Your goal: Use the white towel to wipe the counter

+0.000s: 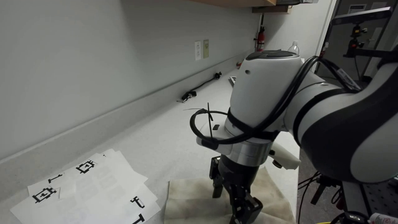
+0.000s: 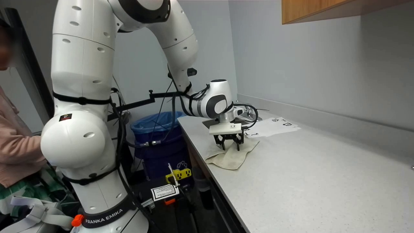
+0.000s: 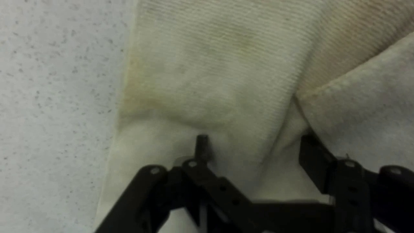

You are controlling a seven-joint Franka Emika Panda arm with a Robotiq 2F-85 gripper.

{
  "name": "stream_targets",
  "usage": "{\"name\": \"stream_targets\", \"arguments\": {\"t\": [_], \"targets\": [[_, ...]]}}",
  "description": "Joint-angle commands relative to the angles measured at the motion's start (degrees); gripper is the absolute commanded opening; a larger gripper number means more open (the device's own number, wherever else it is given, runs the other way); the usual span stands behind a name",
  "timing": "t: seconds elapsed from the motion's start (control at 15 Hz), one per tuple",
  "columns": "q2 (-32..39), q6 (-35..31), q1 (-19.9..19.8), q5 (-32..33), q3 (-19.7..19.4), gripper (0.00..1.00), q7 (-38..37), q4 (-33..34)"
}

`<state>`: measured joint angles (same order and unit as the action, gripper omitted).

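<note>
Towel [image 2: 233,159] lies rumpled, the counter [image 2: 307,181] beneath it, paper sheets [image 1: 102,193] beside it. My pincer [image 2: 231,148] points down over it, fingers [image 3: 316,158] well apart, gripping nothing; whether the tips touch it, I cannot tell. Straddling a fold, I judge, should let me gather enough to wipe with.

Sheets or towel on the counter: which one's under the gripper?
The towel: rumpled cream cloth with brownish patches, below the open gripper. The sheets are flat, white, black-printed paper lying beside it.
</note>
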<state>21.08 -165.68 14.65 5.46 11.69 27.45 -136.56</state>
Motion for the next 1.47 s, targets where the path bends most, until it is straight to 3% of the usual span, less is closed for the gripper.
{"name": "stream_targets", "arguments": {"t": [0.0, 0.4, 0.93, 1.4], "targets": [[1.74, -1.19, -2.15, 2.57, 0.87, 0.42, -3.32, 1.78], [-0.18, -0.59, -4.19, 1.97, 0.77, 0.00, -5.33, 1.32], [-4.88, 0.72, -5.83, 3.93, -2.02, 0.01, -6.70, -0.33], [-10.70, 1.27, -3.93, 16.70, -11.42, 0.01, -14.78, -2.51]]}}
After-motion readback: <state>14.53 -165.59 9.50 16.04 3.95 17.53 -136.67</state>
